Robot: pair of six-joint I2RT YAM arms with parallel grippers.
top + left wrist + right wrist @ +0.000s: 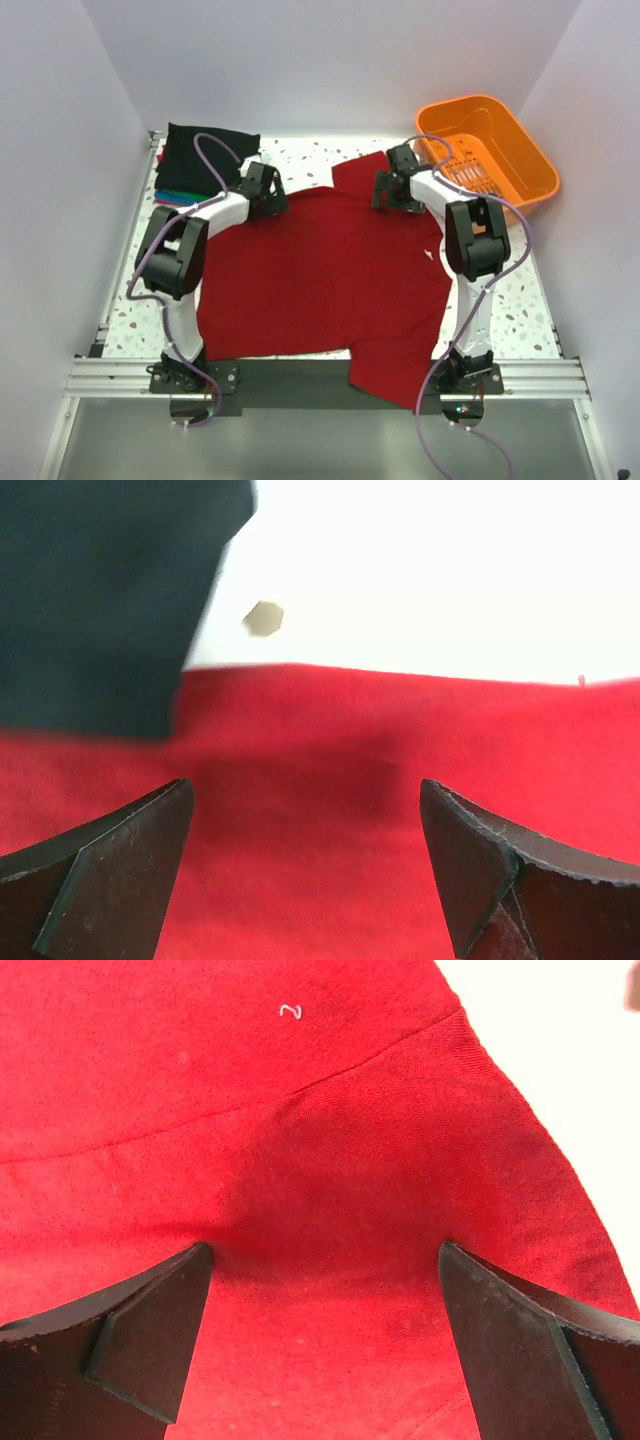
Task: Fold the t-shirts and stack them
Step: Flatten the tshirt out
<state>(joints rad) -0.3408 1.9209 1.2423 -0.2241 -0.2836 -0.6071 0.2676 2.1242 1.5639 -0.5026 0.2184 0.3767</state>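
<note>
A dark red t-shirt (325,275) lies spread flat over the middle of the table, one part hanging over the near edge. A folded stack with a black shirt (205,150) on top and teal and blue edges (172,196) below sits at the far left. My left gripper (268,195) is open over the shirt's far left edge; in the left wrist view (305,850) its jaws stand wide apart over red cloth (400,740), the black shirt (100,590) beside. My right gripper (388,190) is open by the far sleeve; its jaws straddle red cloth (330,1190).
An orange plastic basket (520,150) stands at the far right corner, close to the right arm. White walls enclose the speckled table (520,300). A metal rail (320,375) runs along the near edge by the arm bases.
</note>
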